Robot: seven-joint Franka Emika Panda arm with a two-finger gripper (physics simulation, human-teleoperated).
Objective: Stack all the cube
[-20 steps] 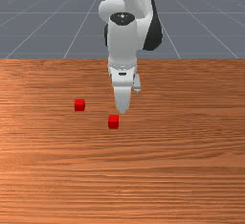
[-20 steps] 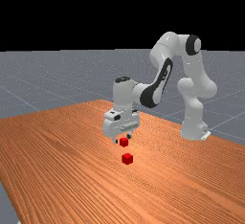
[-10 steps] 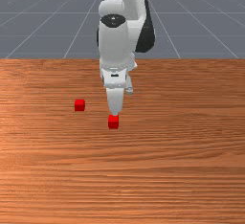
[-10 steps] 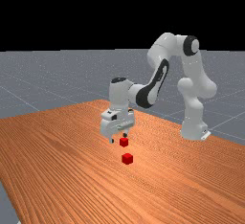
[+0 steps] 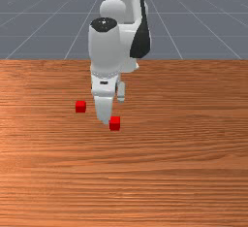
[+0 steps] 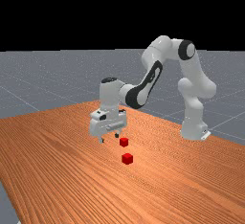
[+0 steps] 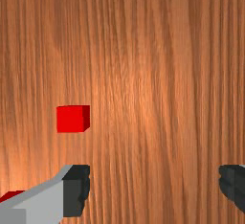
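My gripper (image 6: 109, 138) hangs above the table in the far view, left of both red cubes. Its open fingers stand wide apart in the wrist view, and nothing is between them at the gripper (image 7: 154, 187). In the front view, one red cube (image 5: 80, 106) lies to the left of the hand. The other red cube (image 5: 115, 123) sits beside the nearer fingertip, closer to the camera. The far view has a red cube (image 6: 124, 142) behind a nearer red cube (image 6: 127, 159), apart from each other. Part of one cube is hidden behind a finger in the wrist view.
The wooden table (image 5: 184, 172) stretches around the cubes. The arm's base stands at the table's right side in the far view, and its links reach over the table toward that view's left.
My hand has moved toward the front view's left and nearer its camera, and toward the far view's left. Both cubes have stayed where they were.
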